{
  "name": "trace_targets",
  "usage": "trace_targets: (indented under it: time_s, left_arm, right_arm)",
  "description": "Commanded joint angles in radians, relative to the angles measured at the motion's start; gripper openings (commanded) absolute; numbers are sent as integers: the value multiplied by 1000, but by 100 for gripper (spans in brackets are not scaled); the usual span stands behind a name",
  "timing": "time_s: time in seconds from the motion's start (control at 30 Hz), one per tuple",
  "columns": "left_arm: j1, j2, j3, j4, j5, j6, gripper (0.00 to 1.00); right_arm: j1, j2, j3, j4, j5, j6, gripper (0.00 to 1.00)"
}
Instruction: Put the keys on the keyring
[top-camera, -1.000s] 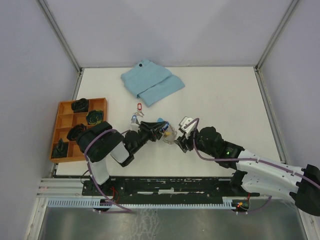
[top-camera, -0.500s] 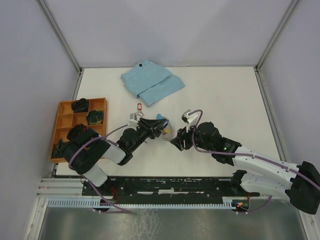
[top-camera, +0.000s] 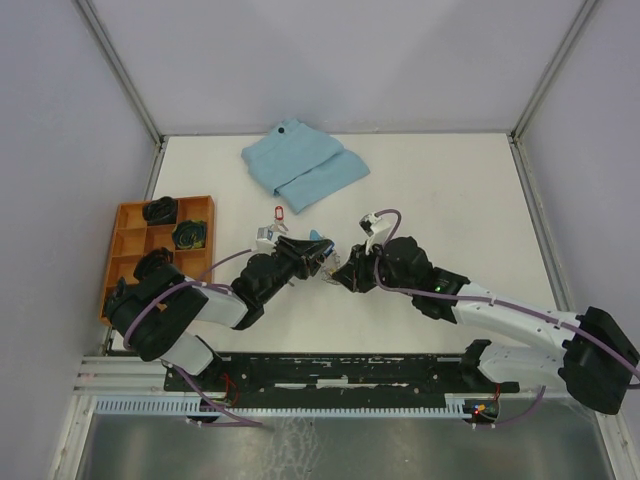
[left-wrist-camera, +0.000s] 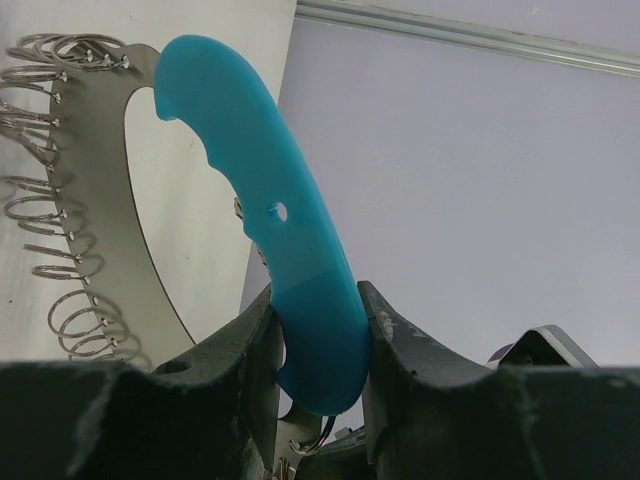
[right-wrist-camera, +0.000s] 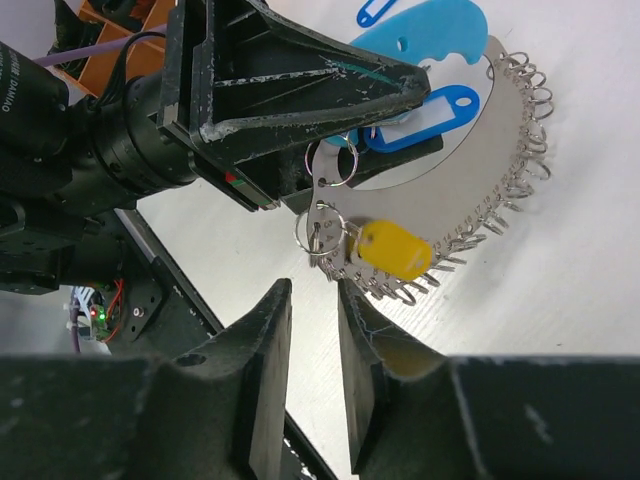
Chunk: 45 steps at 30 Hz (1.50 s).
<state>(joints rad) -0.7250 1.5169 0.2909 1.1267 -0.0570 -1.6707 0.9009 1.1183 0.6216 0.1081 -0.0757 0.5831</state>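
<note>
Blue-handled keyring (left-wrist-camera: 250, 150) sat clenched in my left gripper (left-wrist-camera: 318, 305) — steadied for my right gripper (right-wrist-camera: 312, 295), parted and empty, just short of the yellow tag (right-wrist-camera: 392, 250).

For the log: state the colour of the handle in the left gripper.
The handle is light blue; the left wrist view shows it best.

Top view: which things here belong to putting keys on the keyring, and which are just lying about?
Job: keyring, pinched in the left gripper; blue key tag beside it; red-tagged key on the table.
Lying about: folded blue cloth; orange tray holding dark items.
</note>
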Motion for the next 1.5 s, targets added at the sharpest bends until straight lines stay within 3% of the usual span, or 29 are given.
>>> trace_targets:
  time_s: [0.0, 0.8, 0.97, 1.17, 1.47]
  left_arm:
    - [2, -32, 32, 40, -30, 34, 3]
    - [1, -22, 37, 57, -17, 13, 3]
    - [-1, -18, 34, 60, -19, 11, 3]
    - [-3, -14, 23, 73, -25, 8, 3]
    - [-3, 14, 14, 97, -16, 9, 12]
  right_arm:
    - [-4, 31, 40, 80, -37, 59, 31]
    - [-13, 152, 35, 172, -64, 26, 30]
    - [-24, 161, 33, 179, -72, 18, 21]
    - [-52, 129, 28, 157, -96, 17, 1]
    - [-82, 45, 50, 29, -111, -14, 1]
